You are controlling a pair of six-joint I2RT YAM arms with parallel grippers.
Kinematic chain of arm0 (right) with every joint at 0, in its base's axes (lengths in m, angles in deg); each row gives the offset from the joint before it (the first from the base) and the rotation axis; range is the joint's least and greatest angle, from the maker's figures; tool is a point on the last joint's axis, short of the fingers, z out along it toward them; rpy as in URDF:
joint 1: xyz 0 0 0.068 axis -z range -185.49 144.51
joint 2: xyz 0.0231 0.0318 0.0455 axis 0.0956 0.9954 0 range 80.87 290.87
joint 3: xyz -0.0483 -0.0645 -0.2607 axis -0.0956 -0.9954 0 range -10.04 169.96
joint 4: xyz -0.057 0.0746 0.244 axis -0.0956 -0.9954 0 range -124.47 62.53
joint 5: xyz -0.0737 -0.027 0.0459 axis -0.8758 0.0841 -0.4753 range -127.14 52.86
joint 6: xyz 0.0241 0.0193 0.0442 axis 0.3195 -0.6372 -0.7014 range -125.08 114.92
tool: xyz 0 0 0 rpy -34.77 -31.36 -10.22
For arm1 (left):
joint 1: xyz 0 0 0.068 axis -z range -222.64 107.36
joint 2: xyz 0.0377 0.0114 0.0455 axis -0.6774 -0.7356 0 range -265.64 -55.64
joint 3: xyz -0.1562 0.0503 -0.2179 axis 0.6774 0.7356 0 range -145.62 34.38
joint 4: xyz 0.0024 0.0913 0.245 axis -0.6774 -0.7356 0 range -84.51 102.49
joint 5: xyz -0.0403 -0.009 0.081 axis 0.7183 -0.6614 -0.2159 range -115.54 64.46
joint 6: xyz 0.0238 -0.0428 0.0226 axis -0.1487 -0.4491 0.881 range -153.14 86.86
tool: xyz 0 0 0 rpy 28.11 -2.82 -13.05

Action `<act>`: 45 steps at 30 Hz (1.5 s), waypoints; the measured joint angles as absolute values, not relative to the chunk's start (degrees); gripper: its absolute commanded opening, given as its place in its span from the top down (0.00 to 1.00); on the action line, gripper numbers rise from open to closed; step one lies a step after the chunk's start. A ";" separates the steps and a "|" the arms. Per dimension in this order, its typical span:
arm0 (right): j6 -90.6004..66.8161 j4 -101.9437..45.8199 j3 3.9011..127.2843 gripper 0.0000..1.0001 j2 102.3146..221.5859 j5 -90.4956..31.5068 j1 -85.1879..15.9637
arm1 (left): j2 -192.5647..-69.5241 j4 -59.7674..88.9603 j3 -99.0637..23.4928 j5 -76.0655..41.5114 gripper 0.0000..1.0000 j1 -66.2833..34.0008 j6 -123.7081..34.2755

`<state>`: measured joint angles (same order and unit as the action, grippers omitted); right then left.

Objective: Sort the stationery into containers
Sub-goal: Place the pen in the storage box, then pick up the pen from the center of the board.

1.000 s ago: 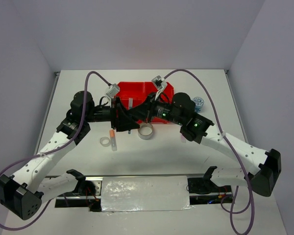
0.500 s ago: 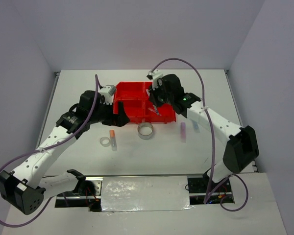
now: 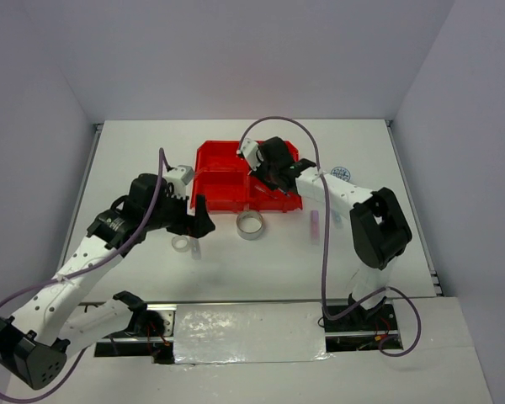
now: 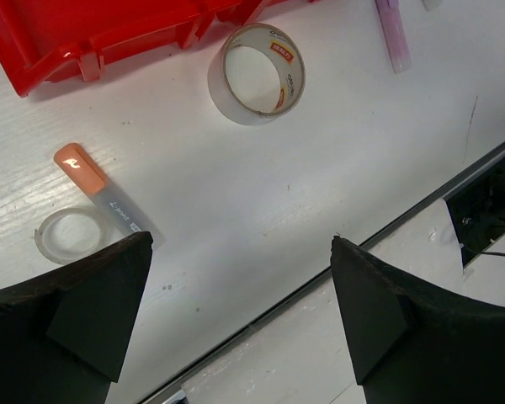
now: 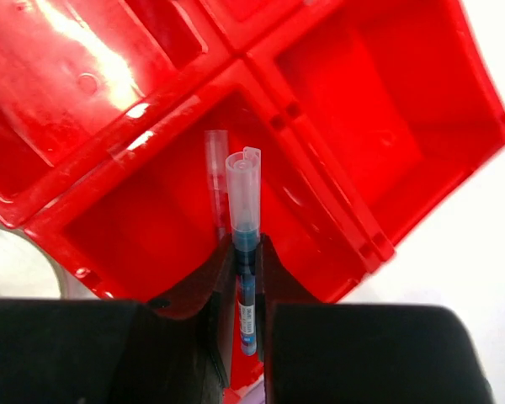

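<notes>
The red tray (image 3: 220,162) lies mid-table. Above its near right compartment, my right gripper (image 3: 273,178) (image 5: 246,248) is shut on a blue pen (image 5: 243,189) with a clear cap, held upright between the fingers. Another thin pen (image 5: 215,164) lies inside that compartment of the tray (image 5: 387,109). My left gripper (image 3: 198,225) (image 4: 240,242) hangs open and empty over the table near the tray's front left corner. Below it lie a small clear tape ring (image 4: 67,236), an orange stub (image 4: 97,180) and the silvery-grey tape ring (image 4: 257,73) (image 3: 251,225).
A pale pink stick (image 3: 316,223) (image 4: 393,35) lies right of the silvery ring. A blue-patterned roll (image 3: 341,175) sits by the tray's right side. The tray wall (image 4: 109,42) is just beyond the left gripper, and the table's metal front edge (image 4: 454,181) is close by.
My left gripper has opened wide and drawn back from the tray toward the near left. The right gripper has moved right and farther out, carrying the blue pen over the tray.
</notes>
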<state>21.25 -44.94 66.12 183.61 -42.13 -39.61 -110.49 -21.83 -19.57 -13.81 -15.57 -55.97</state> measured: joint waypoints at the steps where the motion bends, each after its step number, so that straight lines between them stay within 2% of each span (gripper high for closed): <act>1: 21.25 -45.23 66.49 0.92 184.15 -41.54 -39.61 | -110.12 -21.90 -19.29 -13.77 0.01 -15.55 -56.03; 4: 21.01 -45.88 67.21 0.76 184.96 -39.77 -39.61 | -109.92 -21.90 -19.07 -13.92 0.01 -15.57 -56.51; 7: 20.31 -47.37 68.94 0.69 186.08 -38.22 -39.61 | -110.27 -21.92 -19.07 -15.67 0.01 -15.55 -57.80; 9: 19.74 -48.04 69.94 0.60 186.67 -37.47 -39.61 | -110.86 -22.12 -19.07 -17.66 0.01 -15.55 -59.00; 10: 19.57 -48.39 70.18 0.35 186.69 -37.15 -39.64 | -111.25 -22.31 -19.07 -18.60 0.01 -15.55 -59.42; 12: 18.63 -48.98 70.40 0.30 186.69 -36.36 -39.61 | -112.17 -22.71 -19.05 -20.26 0.01 -15.57 -60.60; 19: 12.03 -48.70 69.81 0.31 183.43 -34.70 -38.78 | -113.66 -24.35 -18.70 -24.06 0.01 -15.57 -63.57; 30: -19.86 -47.65 56.70 0.25 157.31 -43.40 -25.17 | -116.61 -34.95 -25.23 -32.94 0.01 -15.61 -66.48; 39: -24.19 -52.35 37.86 0.26 158.80 -41.91 -21.21 | -116.74 -36.72 -25.45 -32.08 0.01 -15.61 -66.50; 45: -24.32 -51.72 35.30 0.30 162.93 -38.83 -21.19 | -116.83 -36.67 -25.36 -29.90 0.01 -15.61 -66.37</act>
